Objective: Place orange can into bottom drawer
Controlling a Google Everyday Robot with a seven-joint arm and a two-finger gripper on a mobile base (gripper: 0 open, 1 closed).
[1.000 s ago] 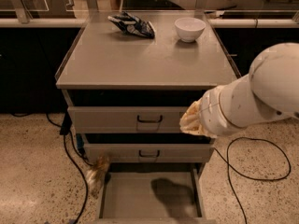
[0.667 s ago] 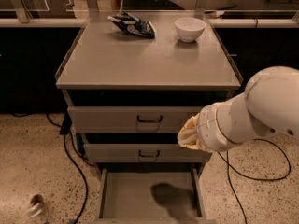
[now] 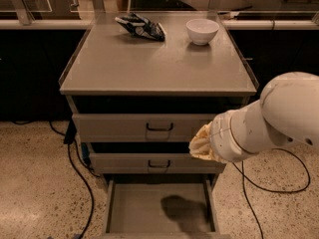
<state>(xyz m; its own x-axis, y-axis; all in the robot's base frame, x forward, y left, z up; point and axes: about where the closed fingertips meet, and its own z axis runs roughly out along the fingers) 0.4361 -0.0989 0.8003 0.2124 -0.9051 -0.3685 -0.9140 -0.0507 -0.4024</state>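
As it lay nearest, bottom drawer [image 3: 124, 215]: pulled out, flat grey floor, low walls, dark shadow [image 3: 179, 208] right of ctr.
Arm end, gripper [image 3: 200, 144]: at tip of white arm [image 3: 279, 118], above drawer's right-rear corner, in front of middle drawer front [image 3: 124, 162]; spread or closed, couldn't tell.
Task thing, orange can: not visible; not lying in drawer, nor at arm's tip.
Step, judged: opening gripper, arm still.
How to do it well: come fwd to drawer's ctr, sink below the walls, release only near floor so can wouldn't roll or bounce.
Next back, upper drawer front [image 3: 119, 128]: black handle, best avoided.
Farthest, cabinet top [image 3: 149, 68]: snack bag [image 3: 141, 26] and white bowl [image 3: 202, 30] at back, well apart from arm.
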